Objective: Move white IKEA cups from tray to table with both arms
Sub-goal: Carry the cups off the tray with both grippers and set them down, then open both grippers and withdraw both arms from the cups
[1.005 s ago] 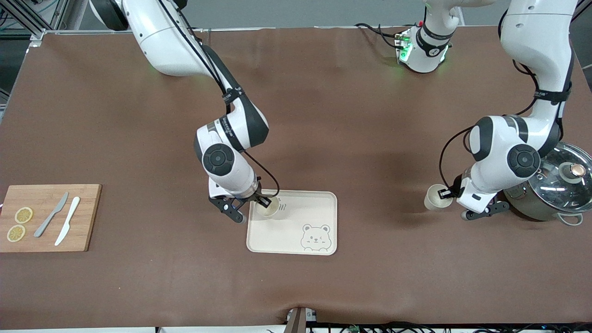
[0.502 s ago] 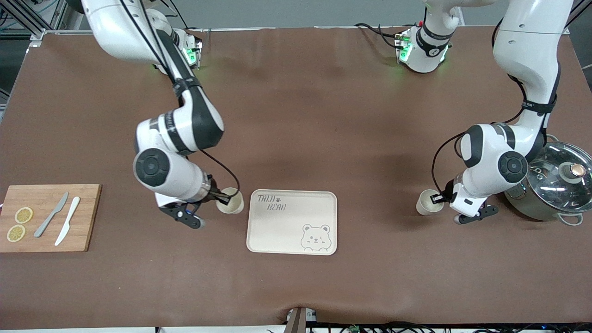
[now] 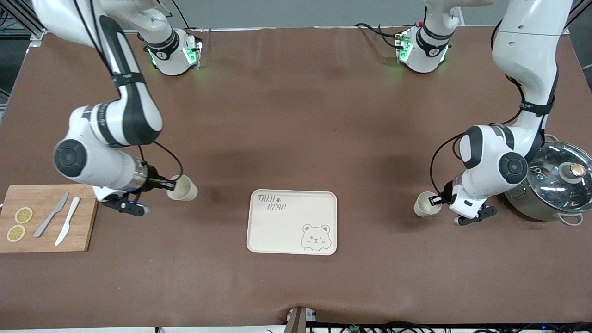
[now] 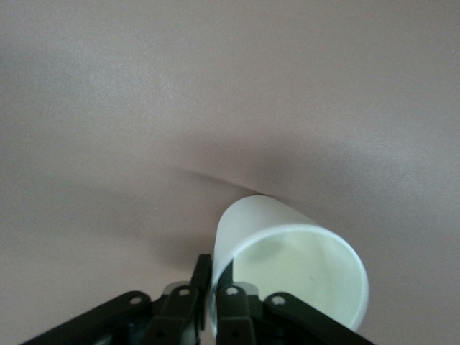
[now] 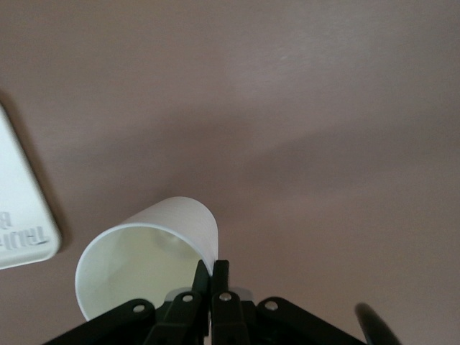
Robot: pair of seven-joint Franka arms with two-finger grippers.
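Between the cutting board point(image 3: 46, 217) and the bear tray point(image 3: 292, 222), over bare brown table point(image 3: 296, 115), the right gripper point(image 3: 170, 185) is seen with its fingers pinched together on the rim of one white cup point(image 3: 181, 188). That cup is tilted, its mouth turned toward the gripper, and it is held clear of the tray, toward the right arm's end of the table. From the right wrist view, the right gripper point(image 5: 210, 277) is shown clamped on the cup point(image 5: 147, 255) wall, one finger inside and one outside, with a corner of the tray point(image 5: 18, 208) visible beside it.

Toward the left arm's end of the table, the left gripper point(image 3: 434, 200) is closed on the rim of the second white cup point(image 3: 424, 204). This cup is held just beside the steel pot point(image 3: 550, 187) with its glass lid, between the pot and the tray, low over the tabletop; whether it touches the surface cannot be told. In the left wrist view, the left gripper point(image 4: 213, 287) is seen pinching the cup point(image 4: 287, 269) wall, the cup being empty.

On the cutting board, two lemon slices point(image 3: 19, 224), a grey knife point(image 3: 51, 215) and a white knife point(image 3: 67, 220) are laid out. Nothing is set on the tray.
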